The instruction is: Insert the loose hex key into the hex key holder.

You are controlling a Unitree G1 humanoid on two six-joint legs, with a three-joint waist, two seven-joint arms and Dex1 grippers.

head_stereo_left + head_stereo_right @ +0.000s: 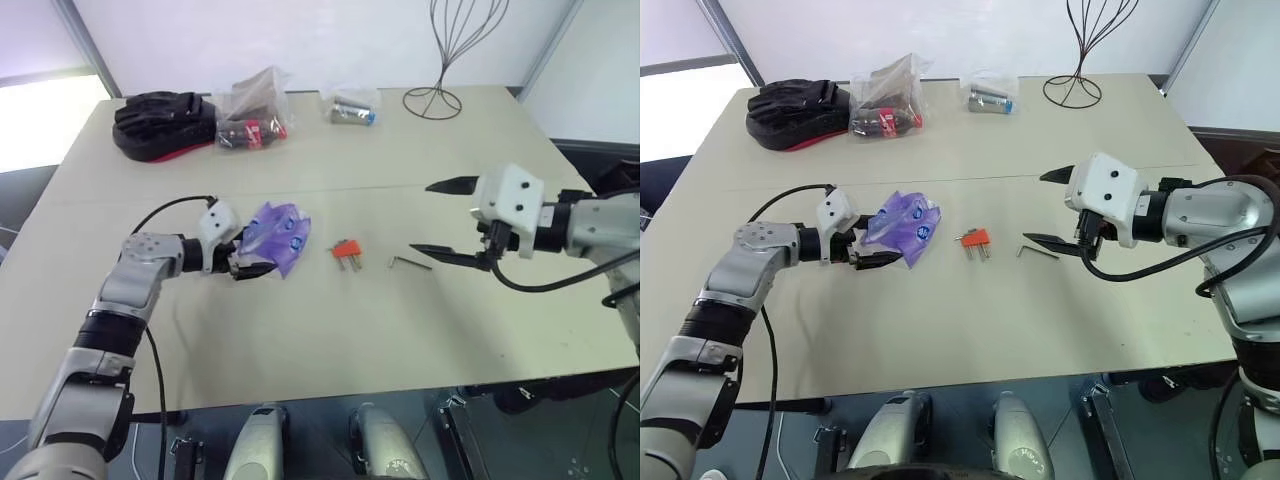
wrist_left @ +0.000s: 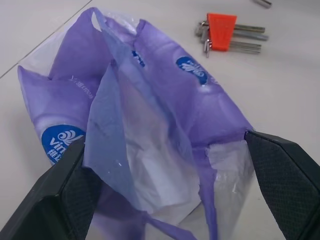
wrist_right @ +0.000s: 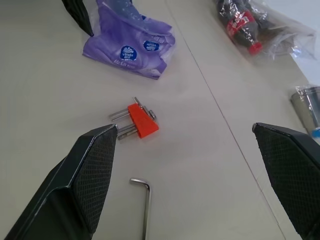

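The red-orange hex key holder [image 1: 346,250] lies flat in the middle of the beige table [image 1: 330,340], short keys sticking out of it. Just right of it lies the loose hex key [image 1: 410,263], a thin L-shaped rod. My right gripper [image 1: 420,217] hovers open just right of the loose hex key, above the table, with nothing between its fingers. In the right wrist view the holder [image 3: 141,120] and key [image 3: 145,200] lie ahead of the fingers. My left gripper [image 1: 258,255] is open, its fingers either side of a purple plastic pack [image 2: 150,100], left of the holder.
Along the table's far side sit a black and red pouch [image 1: 165,122], a clear bag with a cola bottle [image 1: 252,125], a small bag holding a can [image 1: 352,110] and a wire stand [image 1: 440,60]. The table's front edge runs close below both arms.
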